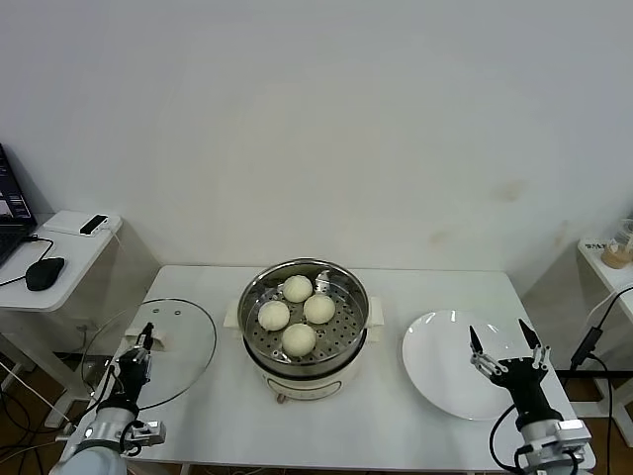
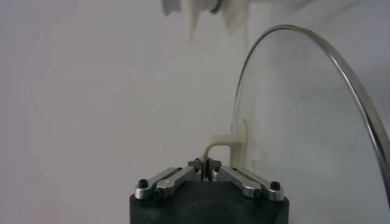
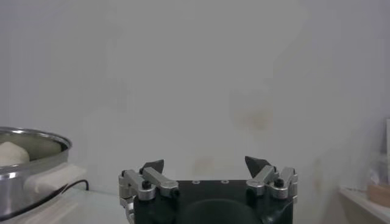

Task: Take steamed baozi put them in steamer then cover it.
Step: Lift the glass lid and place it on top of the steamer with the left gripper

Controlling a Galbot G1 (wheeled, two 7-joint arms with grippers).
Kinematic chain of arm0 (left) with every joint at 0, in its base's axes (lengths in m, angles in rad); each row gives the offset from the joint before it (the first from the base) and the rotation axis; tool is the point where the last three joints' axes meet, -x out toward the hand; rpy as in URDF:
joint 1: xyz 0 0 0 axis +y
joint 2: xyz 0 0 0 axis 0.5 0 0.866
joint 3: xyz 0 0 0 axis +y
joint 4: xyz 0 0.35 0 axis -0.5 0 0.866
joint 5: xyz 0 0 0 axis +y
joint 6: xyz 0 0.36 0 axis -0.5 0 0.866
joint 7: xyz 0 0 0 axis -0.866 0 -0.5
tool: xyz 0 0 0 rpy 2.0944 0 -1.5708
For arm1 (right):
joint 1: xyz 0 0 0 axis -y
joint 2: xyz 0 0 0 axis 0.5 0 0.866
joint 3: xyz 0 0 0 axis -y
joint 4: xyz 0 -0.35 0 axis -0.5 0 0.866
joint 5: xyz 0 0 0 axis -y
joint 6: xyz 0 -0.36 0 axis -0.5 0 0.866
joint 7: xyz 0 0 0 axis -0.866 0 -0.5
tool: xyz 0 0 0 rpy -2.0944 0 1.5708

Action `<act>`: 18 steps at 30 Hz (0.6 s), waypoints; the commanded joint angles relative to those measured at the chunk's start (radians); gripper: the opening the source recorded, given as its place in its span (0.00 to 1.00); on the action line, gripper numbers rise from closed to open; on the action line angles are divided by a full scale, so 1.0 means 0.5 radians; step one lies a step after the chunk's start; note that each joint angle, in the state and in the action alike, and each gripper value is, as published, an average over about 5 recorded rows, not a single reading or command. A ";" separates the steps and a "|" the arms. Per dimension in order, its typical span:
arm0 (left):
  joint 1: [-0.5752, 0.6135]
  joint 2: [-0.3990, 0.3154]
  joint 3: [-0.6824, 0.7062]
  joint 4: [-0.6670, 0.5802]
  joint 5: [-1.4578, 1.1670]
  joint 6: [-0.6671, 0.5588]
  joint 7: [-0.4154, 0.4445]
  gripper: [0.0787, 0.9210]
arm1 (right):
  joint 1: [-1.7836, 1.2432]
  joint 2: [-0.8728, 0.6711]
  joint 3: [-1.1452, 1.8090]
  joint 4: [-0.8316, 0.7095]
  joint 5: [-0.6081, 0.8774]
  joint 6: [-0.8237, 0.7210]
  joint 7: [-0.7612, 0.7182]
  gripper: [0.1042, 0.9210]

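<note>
Sitting at the middle of the white surface (image 1: 336, 416): the steamer (image 1: 303, 351), a shiny steel pot on a cream-white base with side handles, its perforated tray showing inside

Resting on that tray, all four steamed baozi (image 1: 298, 315), grouped close together, one toward the far rim, two side by side in the middle, one toward the near rim; lying uncovered, with no lid over the pot

Leaning off to the robot's left of the steamer, near the surface's left edge: the cover (image 1: 163, 348), a clear glass lid with a metal rim, standing tilted rather than flat, its cream-white handle (image 1: 156, 336) facing the left arm

Gripping that handle: the left claw (image 1: 144, 339), fingers pinched together on the flat cream tab; appearing in the left wrist view as the left claw (image 2: 204, 170) closed on the handle (image 2: 226, 146), with the glass disc (image 2: 304, 122) curving up beside it

Lying to the right of the steamer, well apart from it: a flat white plate (image 1: 440, 381), nothing on it

Hovering over the plate's near right part: the right claw (image 1: 506, 346), fingers spread wide apart and holding nothing; showing likewise in the right wrist view, right claw (image 3: 204, 164) splayed, with the steamer's rim (image 3: 36, 143) and one bun (image 3: 12, 153) off to the side

Standing beside the surface on the left: a side desk (image 1: 59, 272) with a black mouse (image 1: 45, 272)
</note>
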 commanded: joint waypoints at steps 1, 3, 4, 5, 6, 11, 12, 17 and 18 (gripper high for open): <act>0.229 -0.043 -0.173 -0.542 -0.157 0.227 0.100 0.06 | -0.010 -0.010 -0.046 0.005 -0.037 0.008 0.000 0.88; 0.238 -0.031 -0.175 -0.652 -0.169 0.266 0.126 0.06 | -0.018 -0.011 -0.054 0.006 -0.052 0.014 0.002 0.88; 0.240 -0.024 -0.170 -0.697 -0.177 0.285 0.141 0.06 | -0.022 -0.011 -0.056 0.008 -0.059 0.016 0.003 0.88; 0.239 -0.012 -0.156 -0.736 -0.187 0.299 0.160 0.06 | -0.026 -0.011 -0.057 0.009 -0.068 0.018 0.004 0.88; 0.237 0.009 -0.133 -0.776 -0.206 0.311 0.177 0.06 | -0.030 -0.009 -0.058 0.010 -0.086 0.023 0.004 0.88; 0.174 0.165 0.057 -0.837 -0.374 0.334 0.174 0.06 | -0.029 0.024 -0.057 -0.013 -0.270 0.065 0.008 0.88; 0.144 0.199 0.102 -0.827 -0.412 0.343 0.155 0.06 | -0.026 0.032 -0.060 -0.021 -0.306 0.074 0.008 0.88; -0.127 0.323 0.377 -0.674 -0.506 0.408 0.006 0.06 | -0.013 0.048 -0.091 -0.047 -0.380 0.093 0.008 0.88; -0.184 0.334 0.437 -0.649 -0.502 0.424 -0.013 0.06 | -0.011 0.049 -0.103 -0.049 -0.388 0.091 0.008 0.88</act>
